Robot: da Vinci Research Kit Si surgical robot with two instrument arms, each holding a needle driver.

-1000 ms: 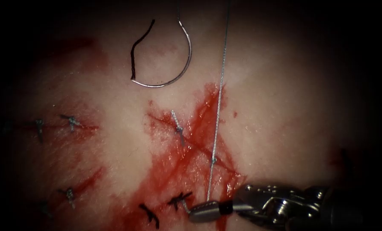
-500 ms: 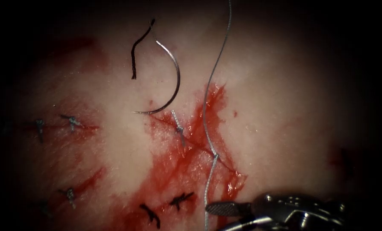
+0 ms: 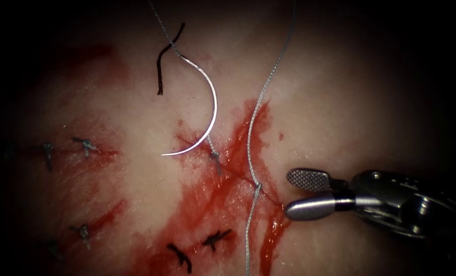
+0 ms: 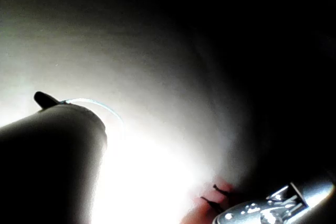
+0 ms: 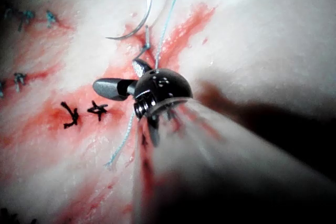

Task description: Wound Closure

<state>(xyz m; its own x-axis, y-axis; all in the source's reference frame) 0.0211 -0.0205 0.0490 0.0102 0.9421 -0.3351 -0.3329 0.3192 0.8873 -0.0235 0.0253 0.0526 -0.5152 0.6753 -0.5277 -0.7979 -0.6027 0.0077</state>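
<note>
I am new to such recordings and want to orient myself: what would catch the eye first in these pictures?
First, the bright curved needle hanging by its thread over the pale tissue, left of the cut, held by neither tool. Next, the red fluid spread around the cut, with the thread running down through it past a small knot. Then the right tool, at the right of the cut, with its jaws open and holding nothing.

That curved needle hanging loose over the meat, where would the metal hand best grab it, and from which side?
Probably on the needle body about two thirds back from its tip, away from the thread end. It hangs by its thread over the tissue, left of the cut, bulging toward the right hand, whose jaws stand open and hold nothing. Coming from the right, jaws across the curve, looks simplest.
</note>
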